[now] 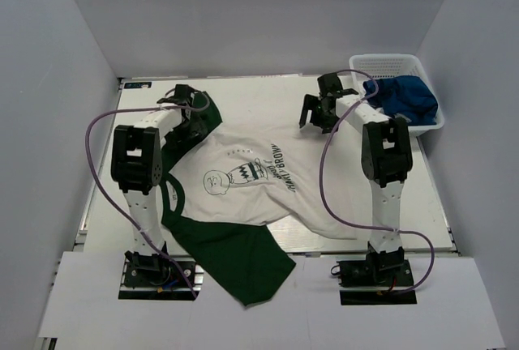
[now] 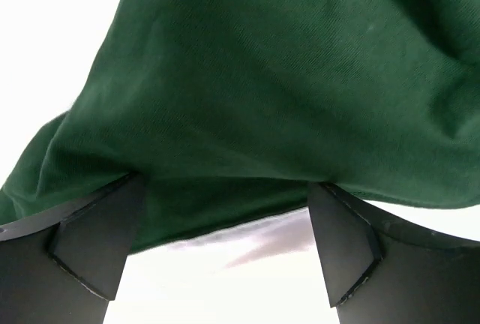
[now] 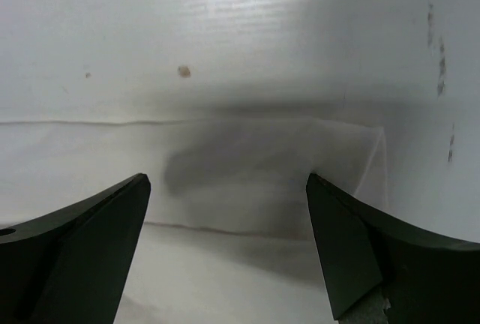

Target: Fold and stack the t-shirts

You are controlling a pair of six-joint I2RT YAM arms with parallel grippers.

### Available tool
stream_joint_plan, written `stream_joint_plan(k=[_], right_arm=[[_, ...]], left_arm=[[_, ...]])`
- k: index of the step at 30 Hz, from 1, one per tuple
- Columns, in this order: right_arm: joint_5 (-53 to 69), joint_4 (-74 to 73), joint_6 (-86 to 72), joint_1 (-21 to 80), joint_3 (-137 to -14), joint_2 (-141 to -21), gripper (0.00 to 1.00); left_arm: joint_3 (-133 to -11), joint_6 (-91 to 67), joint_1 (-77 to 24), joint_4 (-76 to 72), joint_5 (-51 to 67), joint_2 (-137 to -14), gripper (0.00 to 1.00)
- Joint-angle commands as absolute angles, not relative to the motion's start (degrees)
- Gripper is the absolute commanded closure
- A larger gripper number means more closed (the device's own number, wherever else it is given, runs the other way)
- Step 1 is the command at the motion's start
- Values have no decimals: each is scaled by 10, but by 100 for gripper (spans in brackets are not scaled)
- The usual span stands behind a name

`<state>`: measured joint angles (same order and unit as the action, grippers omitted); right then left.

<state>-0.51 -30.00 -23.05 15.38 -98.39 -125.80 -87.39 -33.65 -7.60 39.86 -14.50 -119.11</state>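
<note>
The left claw (image 1: 190, 105) is spread wide at the table's far left, with the green sleeve (image 2: 262, 76) bunched right at its fingertips. The right claw (image 1: 323, 112) is spread too, hanging over the printed shirt's hem. The printed shirt (image 1: 243, 176) sprawls mid-table, its near sleeve drooping off the near edge. The blue shirt (image 1: 403, 96) sits in the basket (image 1: 389, 61), far-right corner. White walls close three sides, and open tabletop runs along the far edge.

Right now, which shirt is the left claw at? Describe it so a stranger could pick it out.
Start at the white table, not the basket at its far right corner. Spread across the middle lies a t-shirt, the left claw at its far sleeve. Unlike the blue shirt in the basket, it has a white body, dark green sleeves and a dark chest print.
</note>
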Motion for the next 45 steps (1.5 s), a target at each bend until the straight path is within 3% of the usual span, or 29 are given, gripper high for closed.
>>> stream_joint_plan(k=[1,10,13,16,20,25,30,33,36,38,45], right_arm=[[-22,-299,-233,149,-1039,-1300,10],[-49,-345,-235,97,-1242,-1469,10],[16,-244,-174,86,-1258,-1474,10],[62,-152,-132,83,-1257,-1463,10],[78,-149,-80,89,-1323,-1456,10],[104,-127,-71,94,-1248,-1373,10],[109,-213,-60,115,-1183,-1265,10],[96,-196,-97,127,-1013,-1170,10],[85,-142,-160,133,-825,-1061,10],[80,-115,-176,134,-717,-991,10],[109,-115,-228,138,-578,-938,10]], left_arm=[[-919,-302,-74,402,-138,-1223,0],[-1184,-216,-69,431,-113,-1419,0],[-1277,-169,-69,430,-122,-1467,0],[-1301,-122,-69,392,-100,-1474,0],[-1296,-103,-69,323,-48,-1441,0],[-1348,-103,-69,339,19,-1394,0],[-1215,-162,-85,386,25,-1225,0],[-1041,-231,-85,407,52,-1131,0],[-788,-285,-97,391,61,-1000,0],[-708,-301,-105,391,88,-925,0],[-466,-372,-138,435,105,-741,0]])
